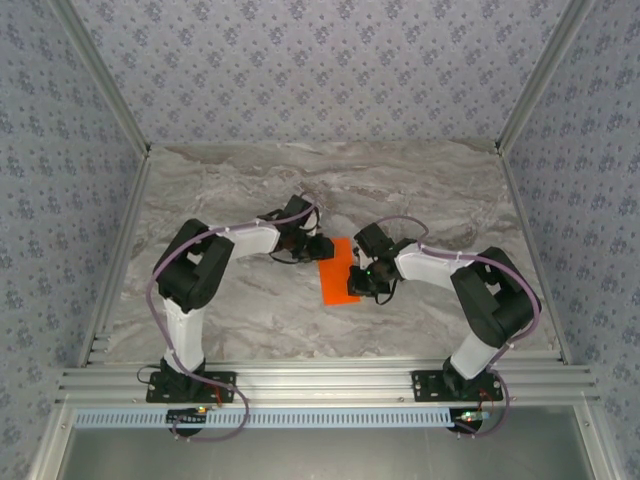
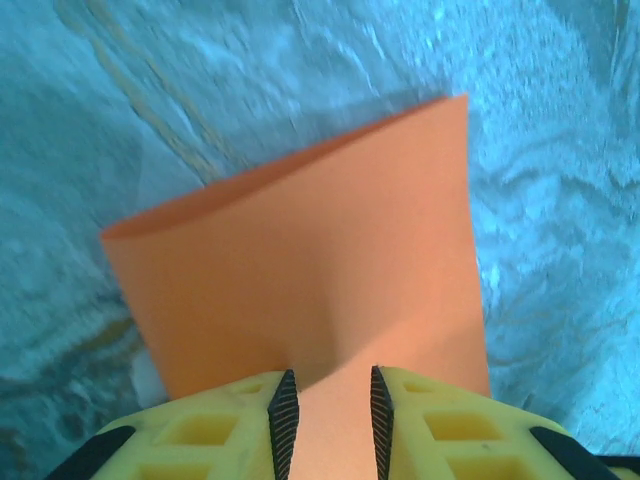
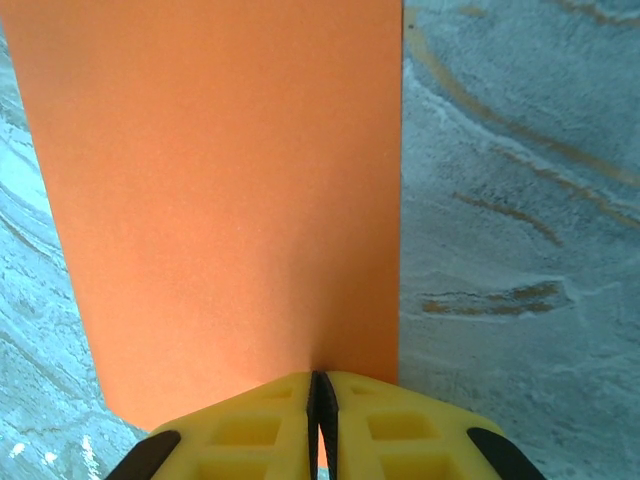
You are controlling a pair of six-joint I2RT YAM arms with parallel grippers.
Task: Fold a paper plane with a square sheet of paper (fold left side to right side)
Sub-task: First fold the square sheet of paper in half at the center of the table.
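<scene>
Top external: one orange sheet (image 1: 336, 272), left gripper (image 1: 327, 248), right gripper (image 1: 353, 284)

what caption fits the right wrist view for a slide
Right gripper shut on the near edge of the orange paper

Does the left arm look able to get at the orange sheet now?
Probably yes: the left pincer sits at the near edge of the orange sheet, jaws slightly apart over it, with nothing in between.
</scene>
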